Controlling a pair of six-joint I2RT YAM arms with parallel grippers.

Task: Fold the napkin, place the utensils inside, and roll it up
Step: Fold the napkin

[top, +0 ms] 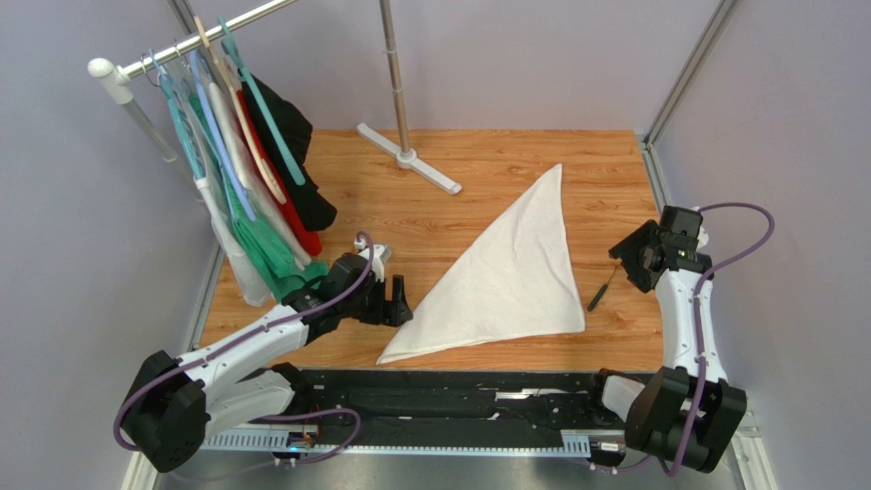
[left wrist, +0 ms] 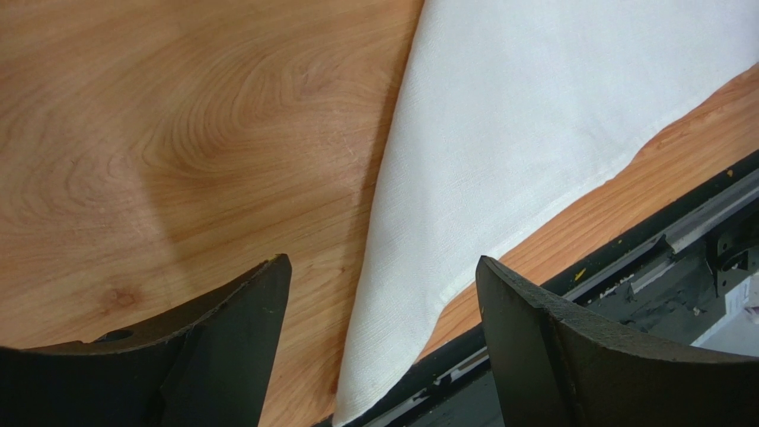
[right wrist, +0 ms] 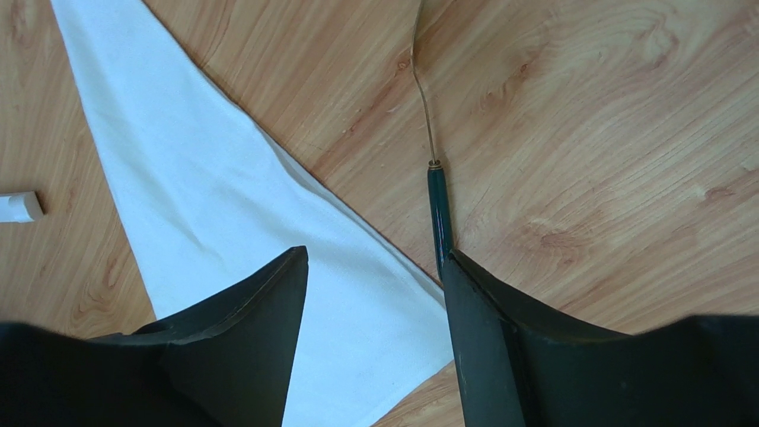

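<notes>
The white napkin [top: 511, 265] lies on the wooden table folded into a triangle, one point toward the back. In the left wrist view its near-left corner [left wrist: 392, 356] reaches the table's front edge. My left gripper [top: 399, 304] [left wrist: 383, 262] hangs open just left of that corner, touching nothing. A thin dark green utensil [top: 598, 294] with a slim metal stem lies on the bare wood just right of the napkin. Over the bare wood right of the napkin my right gripper [top: 626, 260] [right wrist: 374, 258] is open and empty. The utensil handle [right wrist: 438, 213] runs under the tip of one finger.
A clothes rack with several garments on hangers [top: 245, 174] stands at the back left. Its white foot [top: 409, 158] rests at the back centre. A black rail [top: 460, 393] runs along the near table edge. Grey walls close in on both sides.
</notes>
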